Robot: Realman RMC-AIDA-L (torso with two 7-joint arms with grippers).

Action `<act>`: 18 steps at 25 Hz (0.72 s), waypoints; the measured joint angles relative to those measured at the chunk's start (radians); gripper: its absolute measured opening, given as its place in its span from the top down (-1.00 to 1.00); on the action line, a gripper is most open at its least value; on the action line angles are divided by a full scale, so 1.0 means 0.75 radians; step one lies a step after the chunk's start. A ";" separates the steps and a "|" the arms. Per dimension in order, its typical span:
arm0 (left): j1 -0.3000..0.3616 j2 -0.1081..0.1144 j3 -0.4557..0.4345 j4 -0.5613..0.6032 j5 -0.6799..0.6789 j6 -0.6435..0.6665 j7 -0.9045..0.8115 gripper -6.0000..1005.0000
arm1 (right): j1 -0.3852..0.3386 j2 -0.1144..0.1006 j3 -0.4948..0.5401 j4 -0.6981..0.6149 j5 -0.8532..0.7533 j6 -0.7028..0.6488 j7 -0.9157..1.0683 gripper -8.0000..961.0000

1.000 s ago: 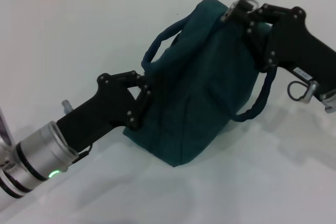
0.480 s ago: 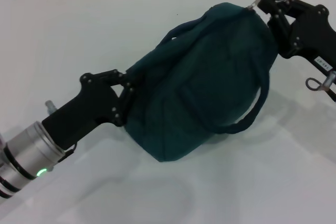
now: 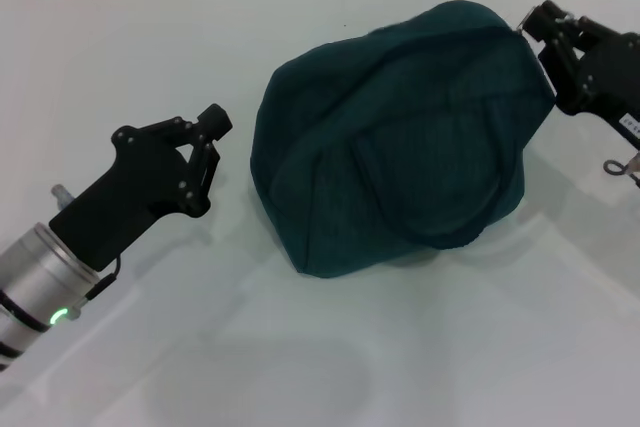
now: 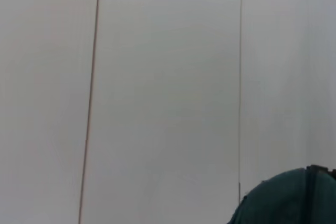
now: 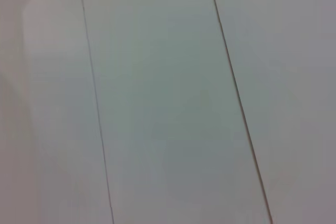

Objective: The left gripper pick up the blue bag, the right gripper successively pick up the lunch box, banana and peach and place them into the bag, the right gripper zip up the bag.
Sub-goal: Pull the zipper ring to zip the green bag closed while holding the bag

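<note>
The blue bag (image 3: 395, 137) lies slumped on its side on the white desk (image 3: 300, 347), bulging and rounded, with its handle loop (image 3: 425, 222) draped across the face that looks up at my head camera. I see no lunch box, banana or peach anywhere on the desk, and the bag's fullness makes me judge they are inside, though I cannot see into it. My left tool (image 3: 212, 139) sits off the bag's near end, apart from the fabric with bare desk between, its fingers drawn close together at the tips and gripping nothing; I take that to mean it has no holding job now, since the bag rests on the desk by its own weight. My right tool (image 3: 538, 23) is at the bag's far upper corner, right against the cloth where I would expect the zipper's end to be; whether its fingers are pinched on a zipper pull or simply resting beside the fabric I cannot tell, since the fingertips are hidden against the dark cloth. From there I judge the zipping to be at or near its end, because no open mouth shows along the top seam from this side. The left wrist view catches only a corner of the bag (image 4: 286, 198) against a pale wall, and the right wrist view shows pale panels alone.
</note>
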 joint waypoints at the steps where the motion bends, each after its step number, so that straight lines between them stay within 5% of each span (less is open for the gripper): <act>1: -0.003 0.000 0.001 0.000 0.000 0.000 -0.001 0.98 | -0.001 0.000 -0.001 0.001 -0.001 0.004 0.001 0.85; 10: -0.012 -0.026 -0.014 -0.016 -0.132 0.022 0.019 0.99 | -0.008 0.000 -0.005 0.002 -0.004 -0.007 0.001 0.85; 18: -0.036 -0.031 -0.016 -0.094 -0.333 0.040 -0.046 0.74 | -0.007 0.002 -0.006 0.001 -0.006 -0.006 0.001 0.85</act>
